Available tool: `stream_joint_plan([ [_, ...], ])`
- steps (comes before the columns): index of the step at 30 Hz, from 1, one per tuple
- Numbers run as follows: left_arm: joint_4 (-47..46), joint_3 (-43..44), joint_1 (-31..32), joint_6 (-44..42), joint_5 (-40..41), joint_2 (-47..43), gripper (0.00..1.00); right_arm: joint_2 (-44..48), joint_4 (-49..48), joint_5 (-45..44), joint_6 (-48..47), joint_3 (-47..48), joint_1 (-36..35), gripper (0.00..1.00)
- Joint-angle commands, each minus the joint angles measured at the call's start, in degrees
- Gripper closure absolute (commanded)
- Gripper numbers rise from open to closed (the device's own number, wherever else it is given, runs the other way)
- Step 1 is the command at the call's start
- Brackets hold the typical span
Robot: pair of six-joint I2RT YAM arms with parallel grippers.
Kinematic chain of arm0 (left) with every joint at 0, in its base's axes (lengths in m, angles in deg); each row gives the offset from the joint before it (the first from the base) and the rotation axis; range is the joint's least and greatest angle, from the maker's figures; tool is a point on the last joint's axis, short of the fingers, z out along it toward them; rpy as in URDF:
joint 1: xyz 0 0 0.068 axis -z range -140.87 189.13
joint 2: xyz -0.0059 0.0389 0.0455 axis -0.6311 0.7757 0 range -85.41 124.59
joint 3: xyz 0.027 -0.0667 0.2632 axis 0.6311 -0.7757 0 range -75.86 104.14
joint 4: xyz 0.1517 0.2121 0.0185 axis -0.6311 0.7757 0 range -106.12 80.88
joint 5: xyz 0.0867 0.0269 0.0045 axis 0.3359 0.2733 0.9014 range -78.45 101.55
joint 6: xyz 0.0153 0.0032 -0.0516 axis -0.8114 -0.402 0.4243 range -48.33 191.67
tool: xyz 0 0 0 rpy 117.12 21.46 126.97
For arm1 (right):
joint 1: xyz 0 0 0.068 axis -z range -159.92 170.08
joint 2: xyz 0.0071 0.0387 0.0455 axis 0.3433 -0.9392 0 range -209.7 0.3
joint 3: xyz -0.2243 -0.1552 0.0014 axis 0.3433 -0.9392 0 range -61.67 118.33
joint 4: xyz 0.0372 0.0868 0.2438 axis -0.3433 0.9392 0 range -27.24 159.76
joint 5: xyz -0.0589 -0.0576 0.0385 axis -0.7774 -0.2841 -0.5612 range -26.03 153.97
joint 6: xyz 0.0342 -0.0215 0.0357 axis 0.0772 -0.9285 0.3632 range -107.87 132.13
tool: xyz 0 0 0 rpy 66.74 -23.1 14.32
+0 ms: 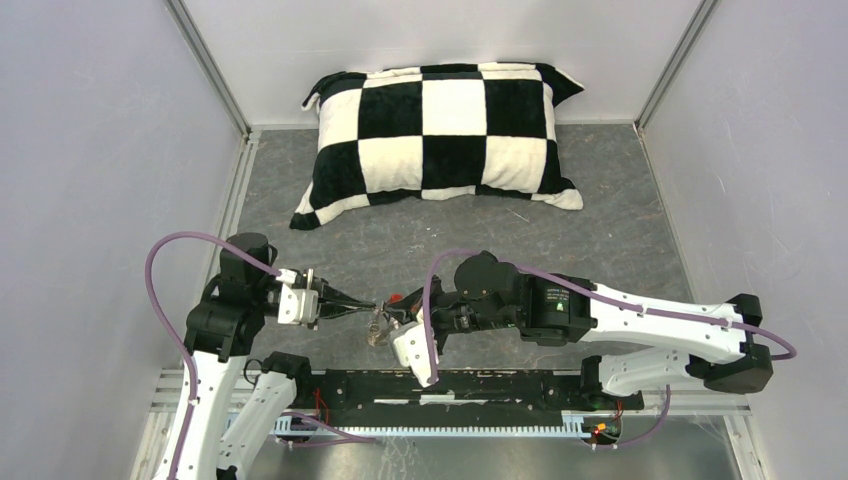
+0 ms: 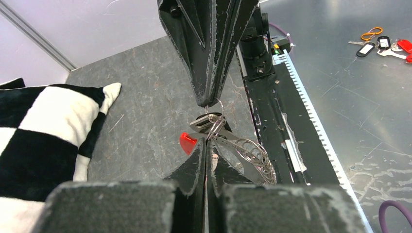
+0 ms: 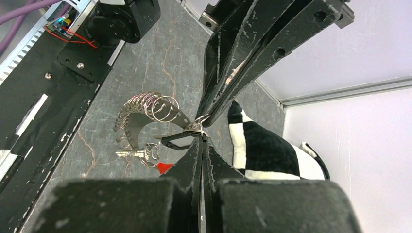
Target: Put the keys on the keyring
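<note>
L tool (image 2: 205, 148) & R tool (image 3: 200, 141) meet tip to tip above the desk (image 1: 600, 220), both pinched shut. L tool's tips nip the keyring (image 3: 150, 109) at the end of its silvery coil, and R tool's tips appear to nip thin ring wire just above the black head of a key (image 3: 177, 141) right there, so key & ring touch btwn the two tools. The coil's remainder hangs to one side below the tips, w/ its red sleeve (image 2: 187, 142) just beside L tool's tips and a 2nd key (image 3: 130, 154) dangling by the coil, apart from both tools.
</note>
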Motion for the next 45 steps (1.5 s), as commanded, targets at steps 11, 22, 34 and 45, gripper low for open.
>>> stream_joint_plan([
  [11,-1.01,-0.02,0.15,-1.88,-2.38,-1.26,0.98,-1.29,-5.49,-0.41,1.97,1.95,-0.28,1.00],
  [22,-1.23,-0.26,0.15,-2.13,-4.06,-2.32,0.98,-4.37,-5.31,-3.07,3.97,4.50,-0.18,1.00],
  [34,-0.97,-0.37,0.15,-3.21,-4.15,-2.51,0.98,-6.25,-4.38,-1.01,5.31,7.09,-0.10,1.00],
  [45,-0.80,0.37,0.09,-3.27,-2.82,-1.15,0.98,-7.23,-1.92,-1.15,7.01,7.67,-0.06,0.98],
])
